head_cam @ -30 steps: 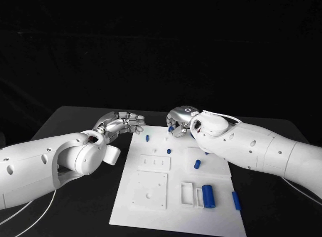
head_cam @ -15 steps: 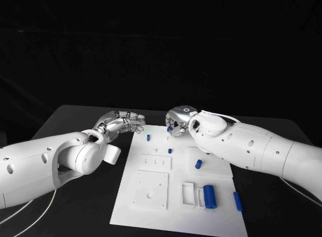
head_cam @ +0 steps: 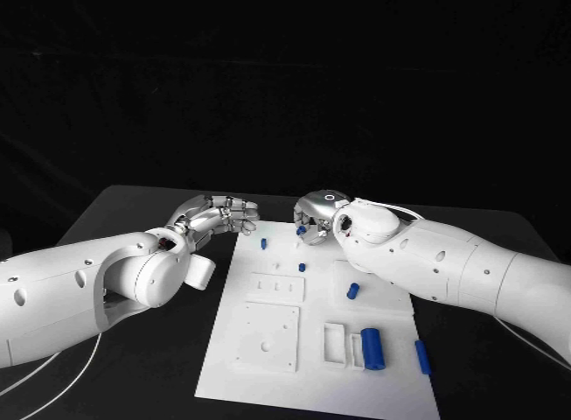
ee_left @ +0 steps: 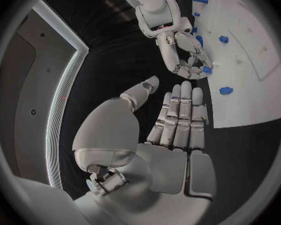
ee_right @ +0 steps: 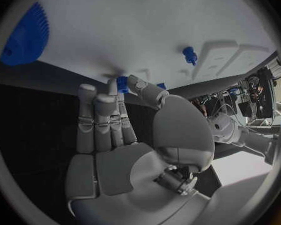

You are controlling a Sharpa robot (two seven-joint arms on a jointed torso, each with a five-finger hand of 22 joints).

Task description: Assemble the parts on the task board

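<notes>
The white task board (head_cam: 313, 378) lies in the middle of the black table. My right hand (head_cam: 316, 215) hovers at the board's far edge and pinches a small blue part (ee_right: 121, 83) between thumb and a fingertip; the same part (ee_left: 206, 70) shows at its fingertips in the left wrist view. My left hand (head_cam: 222, 215) hangs just off the board's far left corner, fingers straight and side by side (ee_left: 178, 117), holding nothing. Loose blue parts lie on the board: a small one (head_cam: 264, 243) near the left hand, a peg (head_cam: 302, 267), another (head_cam: 352, 290), and a big cylinder (head_cam: 372, 347).
A long blue piece (head_cam: 420, 357) lies at the board's right edge near the front. A blue toothed wheel (ee_right: 25, 35) and an upright blue peg (ee_right: 189, 54) sit on the board (ee_right: 147, 20) close to my right hand. Black table surrounds the board.
My right hand has edged slightly left and lower over the board's far edge, still pinching the blue part. The left hand has stayed put.
</notes>
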